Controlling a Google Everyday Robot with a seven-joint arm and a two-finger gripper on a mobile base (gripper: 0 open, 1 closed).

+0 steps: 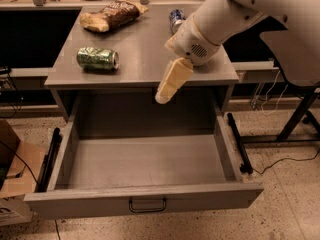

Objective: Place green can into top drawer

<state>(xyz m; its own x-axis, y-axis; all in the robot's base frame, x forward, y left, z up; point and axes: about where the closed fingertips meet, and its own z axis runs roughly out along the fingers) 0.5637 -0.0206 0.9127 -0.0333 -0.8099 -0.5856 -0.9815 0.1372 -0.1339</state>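
Note:
The green can point(97, 58) lies on its side on the left part of the grey tabletop point(140, 54), its silver end facing right. The top drawer point(145, 159) below the tabletop is pulled wide open, with nothing showing inside and a small dark handle point(147, 204) on its front panel. My gripper point(168, 86) hangs from the white arm point(225, 19) over the table's front edge, above the back of the drawer. It is to the right of the green can, apart from it, and holds nothing that I can see.
A blue-and-silver can point(176, 18) and a chip bag point(112, 15) lie at the back of the tabletop. A cardboard box point(10, 174) sits on the floor at left. A black table leg point(295, 114) and cables are at right.

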